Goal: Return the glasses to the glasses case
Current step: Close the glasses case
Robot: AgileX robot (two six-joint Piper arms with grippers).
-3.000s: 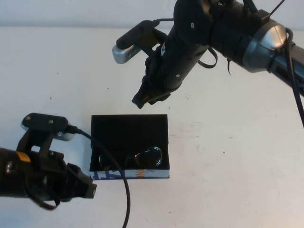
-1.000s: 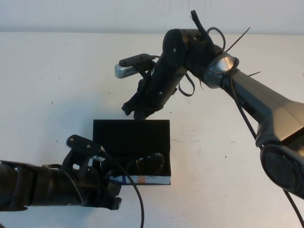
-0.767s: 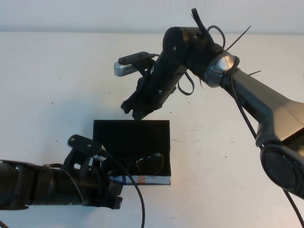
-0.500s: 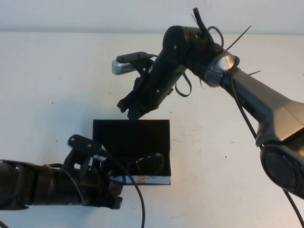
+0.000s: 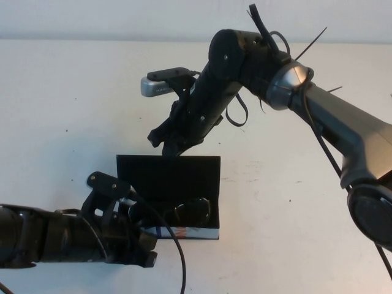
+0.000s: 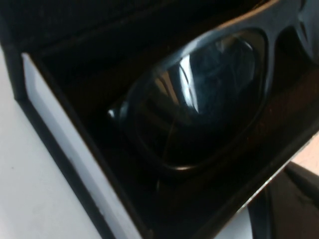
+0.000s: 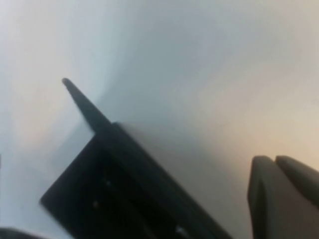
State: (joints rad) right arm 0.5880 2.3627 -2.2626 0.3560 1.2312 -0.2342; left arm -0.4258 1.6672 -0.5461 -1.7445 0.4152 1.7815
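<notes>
The black glasses case stands open in the middle of the table, its flap lid raised and its white printed front edge toward me. The dark glasses lie inside it and fill the left wrist view. My left gripper is low at the case's front left corner, and one finger shows beside the case's white edge. My right gripper hovers shut just above the lid's far top edge. One of its fingers shows beside the lid, apart from it.
The white table extends bare on all sides of the case. The right arm reaches in from the right, high over the back of the table. A cable loops from the left arm in front of the case.
My right gripper has drifted left and down along the lid's top edge. The lid has shifted a little. The left arm has come down, and the glasses have stayed put.
</notes>
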